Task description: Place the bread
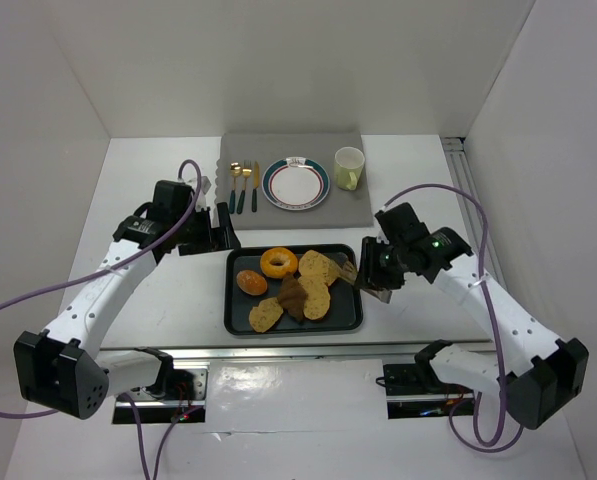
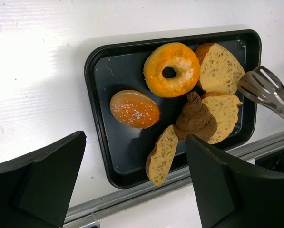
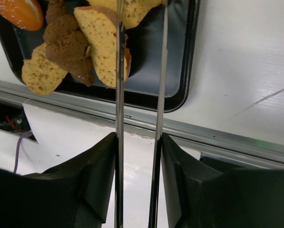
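A black tray [image 1: 229,300] holds a glazed donut [image 1: 278,262], a seeded bun [image 1: 251,281], a brown croissant [image 1: 292,296] and several bread slices [image 1: 318,267]. My right gripper [image 1: 373,266] holds metal tongs [image 1: 350,270], whose tips reach over the tray's right side next to the slices. In the right wrist view the gripper [image 3: 138,135] holds the two tong arms [image 3: 119,95], and one arm crosses a slice [image 3: 101,42]. My left gripper [image 1: 219,230] is open and empty above the tray's far left corner. In the left wrist view [image 2: 134,138] it looks down on the tray [image 2: 96,118].
A grey mat [image 1: 350,207] behind the tray carries a white plate [image 1: 296,183], a pale cup [image 1: 349,168] and several pieces of cutlery [image 1: 243,186]. A metal rail [image 1: 298,352] runs along the table's near edge. White walls close in both sides.
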